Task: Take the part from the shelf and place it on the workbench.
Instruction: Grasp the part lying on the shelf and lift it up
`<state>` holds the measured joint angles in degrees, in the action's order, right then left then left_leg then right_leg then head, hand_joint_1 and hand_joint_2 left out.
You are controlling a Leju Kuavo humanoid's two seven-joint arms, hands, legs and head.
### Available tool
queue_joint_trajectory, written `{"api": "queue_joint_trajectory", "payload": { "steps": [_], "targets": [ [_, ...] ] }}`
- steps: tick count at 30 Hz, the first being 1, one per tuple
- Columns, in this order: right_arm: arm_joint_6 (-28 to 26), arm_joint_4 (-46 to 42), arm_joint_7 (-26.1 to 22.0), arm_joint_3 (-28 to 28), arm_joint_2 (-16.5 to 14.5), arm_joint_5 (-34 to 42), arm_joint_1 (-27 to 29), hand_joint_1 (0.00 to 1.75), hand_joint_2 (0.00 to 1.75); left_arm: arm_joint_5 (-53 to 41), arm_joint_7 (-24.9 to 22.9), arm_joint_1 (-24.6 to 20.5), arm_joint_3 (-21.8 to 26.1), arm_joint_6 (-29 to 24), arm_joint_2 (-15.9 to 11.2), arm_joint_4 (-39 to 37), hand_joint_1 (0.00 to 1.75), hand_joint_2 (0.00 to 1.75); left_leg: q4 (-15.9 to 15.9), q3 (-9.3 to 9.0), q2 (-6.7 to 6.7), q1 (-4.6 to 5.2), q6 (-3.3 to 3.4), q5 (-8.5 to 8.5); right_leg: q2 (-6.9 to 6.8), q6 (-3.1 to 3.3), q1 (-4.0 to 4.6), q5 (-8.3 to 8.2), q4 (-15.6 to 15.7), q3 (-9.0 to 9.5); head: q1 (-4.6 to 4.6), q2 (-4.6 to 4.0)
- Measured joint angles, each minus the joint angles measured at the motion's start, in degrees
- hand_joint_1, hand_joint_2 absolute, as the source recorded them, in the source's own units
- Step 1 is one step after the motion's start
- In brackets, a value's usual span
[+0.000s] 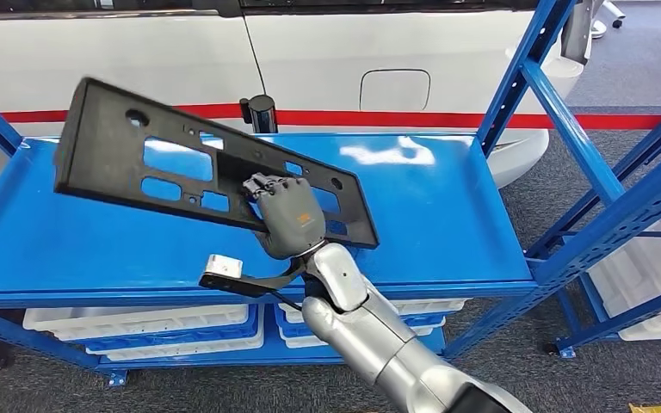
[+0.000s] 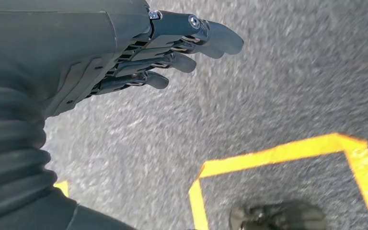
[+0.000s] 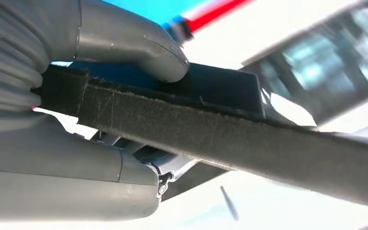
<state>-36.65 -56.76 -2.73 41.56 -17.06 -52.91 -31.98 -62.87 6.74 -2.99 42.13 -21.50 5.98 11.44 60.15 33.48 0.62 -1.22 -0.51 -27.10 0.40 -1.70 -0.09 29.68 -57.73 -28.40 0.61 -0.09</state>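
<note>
1. The right hand (image 1: 286, 215) grips the black plastic panel (image 1: 181, 163) at its lower edge, thumb on one face, fingers on the other.
2. The panel is held above the blue shelf (image 1: 447, 215), its long axis tilted and its far end raised toward the white car (image 1: 327, 52).
3. The left hand (image 2: 172, 45) hangs over grey floor (image 2: 268, 96), fingers loosely spread, holding nothing.

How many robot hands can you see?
2. The right hand grips the black part above the blue shelf; the left hand hangs over the floor.
</note>
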Motion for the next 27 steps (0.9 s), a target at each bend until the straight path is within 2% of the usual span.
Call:
{"api": "queue_joint_trajectory", "payload": {
  "steps": [1,3,5,7,12,16,20,27],
  "targets": [
    [0.23,-3.86,-2.17,-0.82,0.63,3.43,1.29,1.75,1.75,-0.1,0.48,0.04,-0.05,-0.55,0.06,-0.01,0.0,0.0,0.0,0.02,0.0,0.0,0.0,0.0,0.0,0.0,0.0,0.0,0.0,-0.02,-0.01,0.0],
    [1.39,-11.33,-5.21,-1.83,2.12,9.85,3.53,1.75,1.75,0.15,1.06,0.15,-0.05,-0.75,0.14,-0.01,0.0,0.87,0.0,0.04,-0.01,0.0,0.0,0.0,0.0,0.0,0.0,0.0,0.01,-0.05,-0.01,0.0],
    [2.68,-17.56,-7.44,-2.37,3.51,14.81,5.3,1.75,1.75,0.78,1.38,0.23,0.03,0.51,0.18,-0.01,0.0,0.87,0.0,0.05,-0.03,0.01,0.0,0.0,0.01,0.0,0.0,-0.01,0.01,-0.08,-0.01,0.0],
    [3.57,-22.79,-9.61,-2.59,4.84,18.45,6.8,1.75,1.75,1.5,2.25,0.28,0.27,2.88,0.19,-0.01,0.0,0.0,0.0,0.06,-0.02,0.01,0.0,0.0,0.01,-0.01,0.0,-0.01,0.01,-0.08,-0.01,0.0],
    [6.26,-33.86,-14.17,-2.57,8.38,27.49,10.0,1.75,1.75,2.77,5.55,0.43,1.08,6.23,0.18,-0.01,0.0,0.0,0.0,0.08,-0.02,0.01,0.0,-0.01,0.01,-0.01,0.01,-0.01,0.01,-0.09,0.0,0.0],
    [6.96,-38.55,-14.77,-2.55,10.26,28.85,11.43,1.75,1.75,2.9,6.06,0.44,1.48,6.61,0.16,-0.01,0.0,0.0,0.0,0.09,-0.03,0.01,0.0,-0.01,0.01,-0.01,0.01,-0.01,0.01,-0.11,0.0,0.0],
    [7.14,-40.71,-14.98,-2.55,11.25,29.23,11.92,1.75,1.75,2.93,6.2,0.46,1.64,6.77,0.16,-0.01,0.0,1.75,0.0,0.09,-0.02,0.0,0.0,-0.01,0.01,0.0,0.01,0.0,0.0,-0.11,0.0,0.0],
    [12.81,-43.19,-16.33,-2.49,13.23,37.12,12.69,1.75,1.75,3.05,6.43,0.48,2.26,6.39,0.15,-0.01,0.0,1.75,0.0,0.11,-0.01,0.01,0.0,-0.01,0.01,-0.01,0.0,-0.01,0.01,-0.1,0.0,0.0]
  ]
}}
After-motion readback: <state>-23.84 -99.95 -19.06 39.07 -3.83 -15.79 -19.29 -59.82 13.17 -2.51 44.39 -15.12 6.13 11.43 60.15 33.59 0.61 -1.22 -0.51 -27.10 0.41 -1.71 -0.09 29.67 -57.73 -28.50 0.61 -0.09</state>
